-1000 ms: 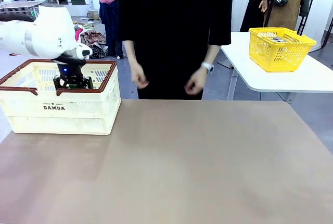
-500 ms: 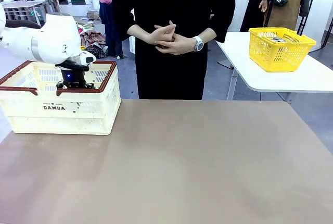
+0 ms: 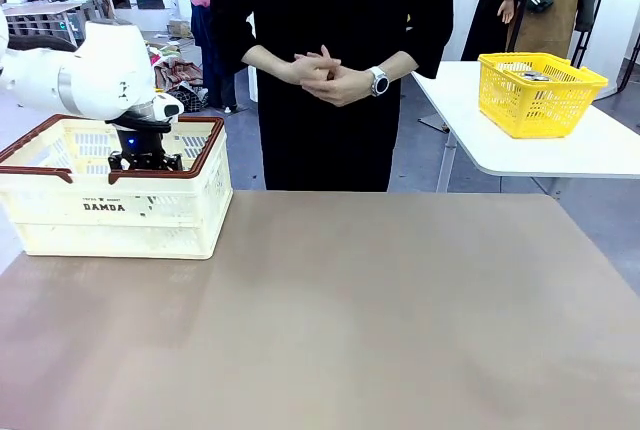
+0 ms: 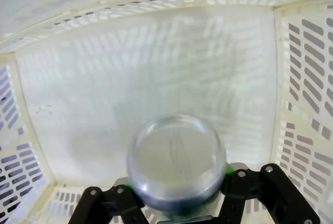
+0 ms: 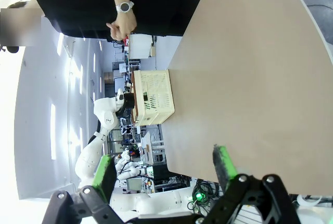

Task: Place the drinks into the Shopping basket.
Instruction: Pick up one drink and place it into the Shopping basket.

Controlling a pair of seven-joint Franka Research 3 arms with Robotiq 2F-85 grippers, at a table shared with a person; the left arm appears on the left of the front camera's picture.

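- The right end effector is spread wide and empty over the bare surface.
- The left end effector is opening around one can, inside the cream basket.
- The can is probably light, smooth and thin-walled; a gentle mid-body hold suits it.
- One cream basket; one yellow basket stands farther off.

Above the Shopping basket, the left arm is all glossy white rounded shells, with a grey band at one joint and a small blue light on its black wrist. The left end effector is black with silver screws and green pads; the right end effector matches. Behind the basket, the person wears a loose black top and a pale-faced wristwatch.
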